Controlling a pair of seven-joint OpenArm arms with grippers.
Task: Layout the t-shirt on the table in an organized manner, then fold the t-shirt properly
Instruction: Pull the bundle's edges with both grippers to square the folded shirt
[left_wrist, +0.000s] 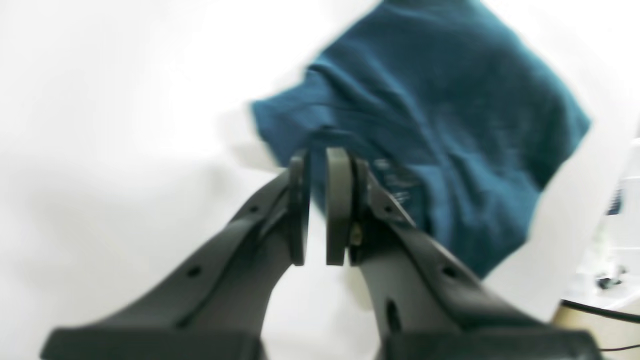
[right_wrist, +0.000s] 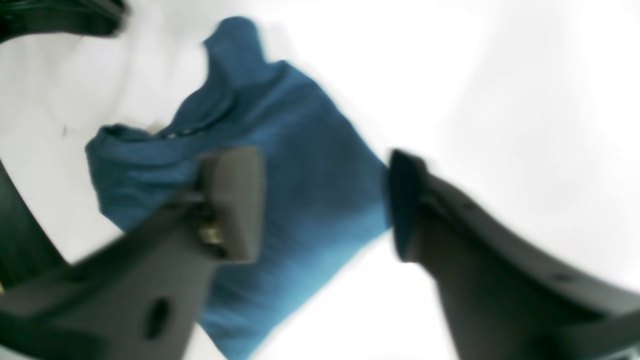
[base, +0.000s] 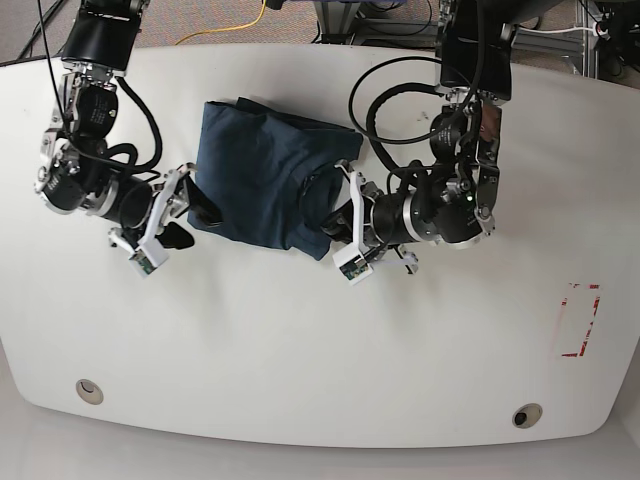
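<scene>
t-shirt (base: 265, 175) on table (base: 300, 340), between left claw (base: 342, 215) and right claw (base: 172, 215)

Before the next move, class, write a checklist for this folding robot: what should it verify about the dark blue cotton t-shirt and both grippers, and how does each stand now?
1. Dark blue cotton t-shirt lies wholly on the white smooth table: ok.
2. T-shirt is folded into a compact bundle: ok.
3. Folded edges are neat: not ok, one side is bunched.
4. Left gripper is shut, with no cloth between its pads: ok.
5. Right gripper is open and holds nothing: ok.
6. Both grippers are fully clear of the fabric: cannot tell.
</scene>
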